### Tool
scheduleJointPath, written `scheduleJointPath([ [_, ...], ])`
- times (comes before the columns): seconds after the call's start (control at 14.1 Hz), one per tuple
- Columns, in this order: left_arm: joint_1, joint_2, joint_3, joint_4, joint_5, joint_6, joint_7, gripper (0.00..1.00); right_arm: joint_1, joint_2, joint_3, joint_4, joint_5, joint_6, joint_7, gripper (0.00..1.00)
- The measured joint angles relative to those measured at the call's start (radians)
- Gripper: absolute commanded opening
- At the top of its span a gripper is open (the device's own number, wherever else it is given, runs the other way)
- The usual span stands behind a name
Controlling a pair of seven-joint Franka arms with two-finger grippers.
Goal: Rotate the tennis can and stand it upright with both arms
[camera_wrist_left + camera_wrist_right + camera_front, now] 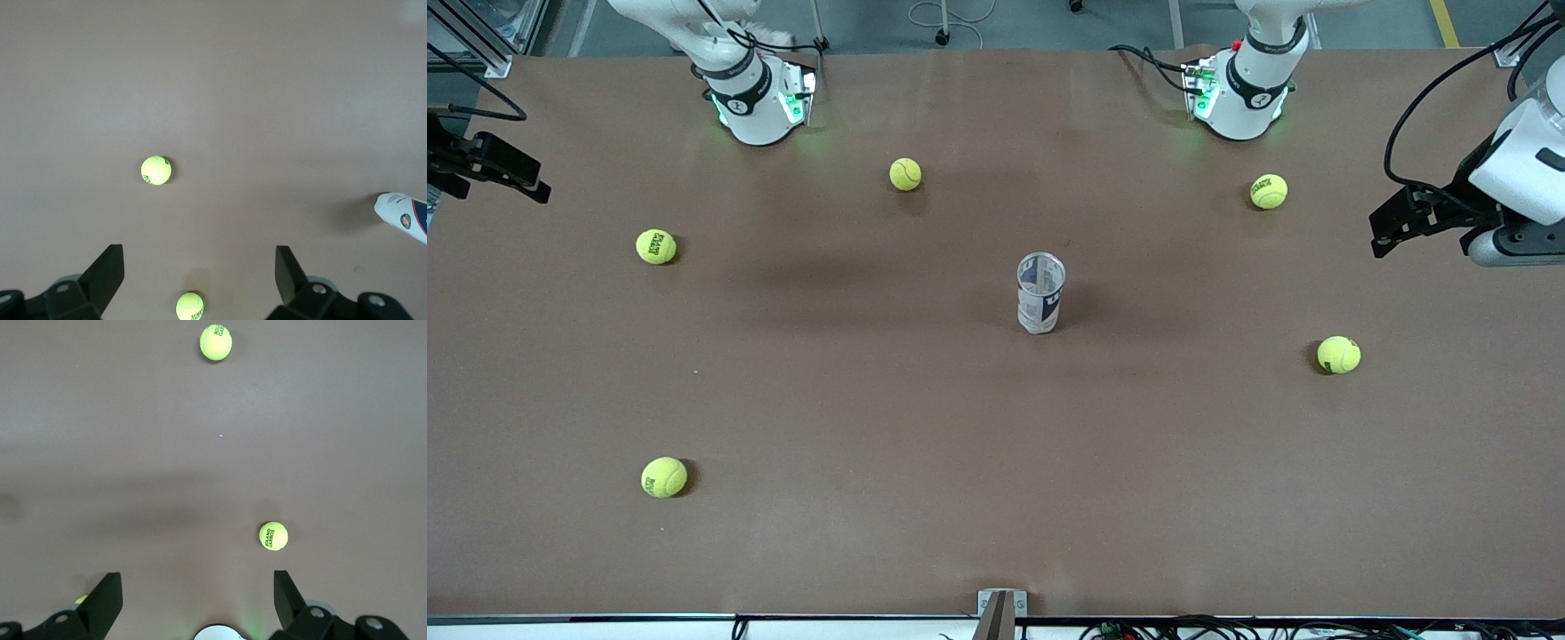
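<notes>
Room: grey floor (1049, 22) shows past the table's edge by the bases, with cables and castor feet on it.
Table (871, 400): wide brown matte surface, soft shadows across its middle, a small metal bracket (1000, 609) at the 6 o'clock edge of the front view.
Left arm (1258, 80): white, green-lit base at 1 o'clock; still moving slowly at its own end of the table.
Right arm (743, 84): white, green-lit base at 11 o'clock; waits at its own end.
Left gripper (1392, 233): black, raised over the table edge at 3 o'clock; fingers (107, 270) spread wide apart, nothing between them.
Right gripper (511, 178): black, raised over the edge at 9 o'clock; fingers (107, 593) spread wide apart, nothing between them.
Tennis can (1040, 292): clear tube with white, dark blue and red label, standing upright at the table's centre, open mouth up, touched by neither gripper.
Tennis balls: five yellow, well apart from the can, at 12 o'clock (905, 174), 2 o'clock (1268, 191), 4 o'clock (1338, 355), 8 o'clock (663, 477) and 10 o'clock (655, 247).
</notes>
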Motion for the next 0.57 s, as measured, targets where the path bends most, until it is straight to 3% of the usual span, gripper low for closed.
scheduleJointPath([
  [0.21, 0.000, 0.000, 0.011, 0.000, -0.023, -0.037, -0.002, 1.00, 0.000, 0.000, 0.000, 0.000, 0.000, 0.000, 0.000, 1.00],
  [0.57, 0.004, -0.014, 0.094, 0.005, -0.111, -0.051, 0.102, 1.00, 0.000, 0.000, 0.001, 0.000, 0.004, 0.001, 0.000, 1.00],
])
